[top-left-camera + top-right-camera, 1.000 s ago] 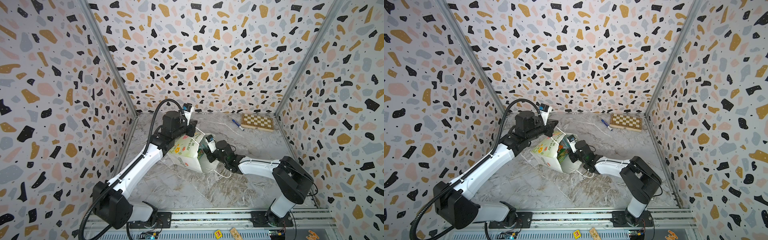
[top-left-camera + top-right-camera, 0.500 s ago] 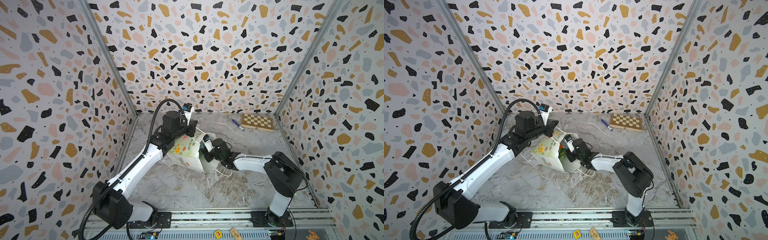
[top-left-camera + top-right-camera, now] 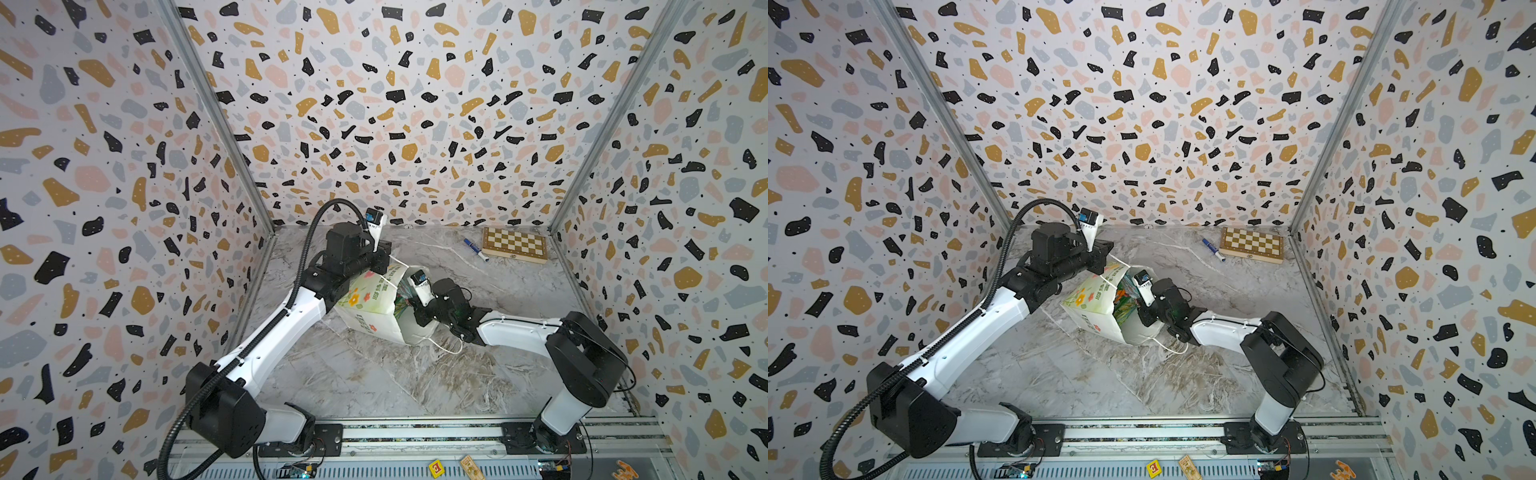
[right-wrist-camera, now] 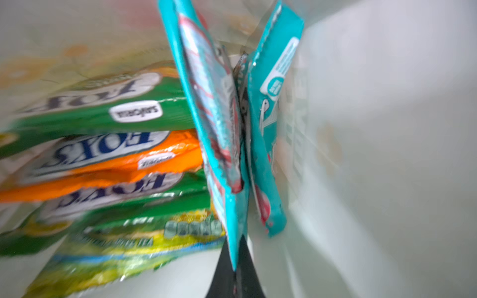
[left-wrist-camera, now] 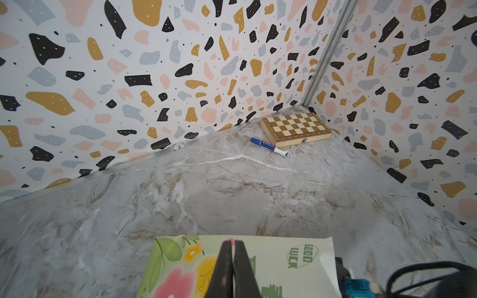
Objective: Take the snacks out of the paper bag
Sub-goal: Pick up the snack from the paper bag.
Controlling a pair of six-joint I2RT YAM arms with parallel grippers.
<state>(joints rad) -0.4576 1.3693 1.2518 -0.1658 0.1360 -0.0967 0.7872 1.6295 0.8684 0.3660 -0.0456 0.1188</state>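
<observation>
On the left, the left arm reaches across the marble table (image 3: pixel 365 374), and the left gripper (image 5: pixel 232 249) sits at the raised upper rim of the paper bag (image 3: pixel 368 301). Its two black fingers are pressed flat against each other, clamped at that rim; whether paper or white cord lies between them cannot be told. In both top views the paper bag lies tilted on its side near the middle of the table, flowered face turned up and mouth facing the right arm. A cord handle (image 3: pixel 440 347) trails on the table beside the mouth.

The snacks (image 3: pixel 1124 301) are inside the bag and show as a coloured patch in its mouth. The right wrist view looks into the bag. A green pouch (image 4: pixel 103 113), an orange pouch (image 4: pixel 116 160) and a green-yellow pouch (image 4: pixel 129 232) are stacked flat along one white wall, with two teal ones on edge beside them. The right gripper (image 4: pixel 235 260) is inside the mouth, its fingers closed tight on the edge of one teal pouch (image 4: pixel 214 108). A second teal pouch (image 4: pixel 268 123) leans against the first.

Further right, near the back wall, a blue marker pen (image 3: pixel 476 249) lies just beside a wooden chessboard (image 3: pixel 515 245) in the far right corner
</observation>
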